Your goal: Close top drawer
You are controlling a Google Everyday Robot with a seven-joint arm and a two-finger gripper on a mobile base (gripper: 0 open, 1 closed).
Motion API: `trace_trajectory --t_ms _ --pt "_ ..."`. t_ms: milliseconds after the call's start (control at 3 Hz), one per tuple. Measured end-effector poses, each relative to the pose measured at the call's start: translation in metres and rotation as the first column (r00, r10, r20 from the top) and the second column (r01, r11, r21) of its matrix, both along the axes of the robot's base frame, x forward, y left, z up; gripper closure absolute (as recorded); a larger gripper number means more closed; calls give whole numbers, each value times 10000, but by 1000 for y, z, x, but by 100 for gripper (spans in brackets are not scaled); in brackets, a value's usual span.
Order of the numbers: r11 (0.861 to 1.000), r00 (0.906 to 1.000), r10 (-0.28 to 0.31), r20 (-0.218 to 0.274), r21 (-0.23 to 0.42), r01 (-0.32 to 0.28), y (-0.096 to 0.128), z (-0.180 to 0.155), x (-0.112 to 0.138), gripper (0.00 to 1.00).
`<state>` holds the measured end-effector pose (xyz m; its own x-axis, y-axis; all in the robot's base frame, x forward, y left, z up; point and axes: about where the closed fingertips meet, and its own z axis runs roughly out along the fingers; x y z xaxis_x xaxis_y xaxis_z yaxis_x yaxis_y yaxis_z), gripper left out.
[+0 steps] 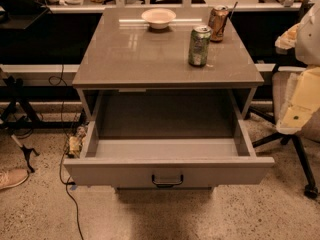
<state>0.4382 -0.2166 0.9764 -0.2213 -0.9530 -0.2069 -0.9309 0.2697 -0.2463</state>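
The top drawer (167,171) of the grey cabinet is pulled far out toward me. It is a deep plain grey box, empty inside, with a small black loop handle (167,180) at mid-front. My arm shows at the right edge as pale white and yellowish parts (301,101). My gripper (287,38) is at the upper right, beside the cabinet top and well above and to the right of the drawer front. It touches nothing.
On the cabinet top (130,54) stand a green can (199,45), a brown can (218,23) and a white bowl (158,18). An office chair base (295,149) is at the right. Cables and a stand leg (20,144) lie at the left.
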Motion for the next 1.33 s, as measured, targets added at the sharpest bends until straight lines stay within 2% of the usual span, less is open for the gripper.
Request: trace_trajectory --t_ms 333,667,1000,1333 --pt "10000 10000 -2 -1 1 2 0 0 0 0" --pt "9918 9924 -979 -739 751 1034 -6 -40 -14 0" --pt "9346 9446 -2563 -2048 1967 2963 -8 -111 -37 0" --pt "8614 8800 -3557 -3148 2547 4394 -7 -179 -55 0"
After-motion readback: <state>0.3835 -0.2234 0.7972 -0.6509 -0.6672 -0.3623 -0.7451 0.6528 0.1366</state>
